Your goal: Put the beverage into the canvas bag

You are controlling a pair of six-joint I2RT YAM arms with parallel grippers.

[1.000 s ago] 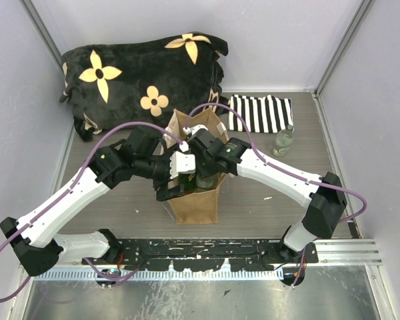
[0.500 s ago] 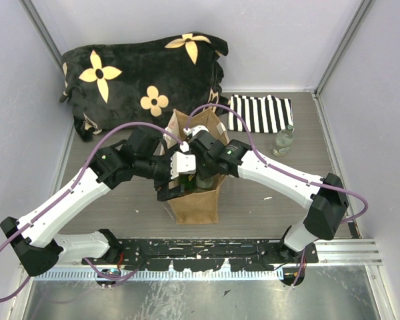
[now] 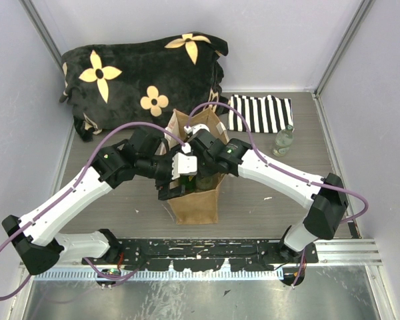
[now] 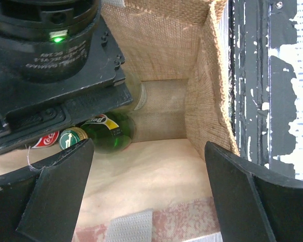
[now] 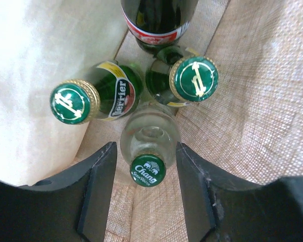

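Observation:
The canvas bag (image 3: 199,208) stands upright mid-table, and both grippers reach into its mouth. In the right wrist view a clear Chang soda-water bottle (image 5: 149,135) with a green cap stands on the bag floor. My right gripper (image 5: 145,148) is open around its neck, with a small gap at each finger. Beside it stand two green Perrier bottles (image 5: 74,101) (image 5: 193,78) and a dark red-labelled bottle (image 5: 156,20). My left gripper (image 4: 149,146) is wide open over the bag's near inner wall (image 4: 141,176), with nothing gripped. A green bottle (image 4: 108,133) shows under the right wrist.
One more clear bottle (image 3: 283,140) stands on the table right of the bag, by the black-and-white striped cloth (image 3: 260,113). A black flowered blanket (image 3: 140,73) fills the back left. The two wrists crowd the bag's opening.
My right jaws have spread apart, off the clear bottle. Both arms have hardly moved, and the left gripper stays wide open.

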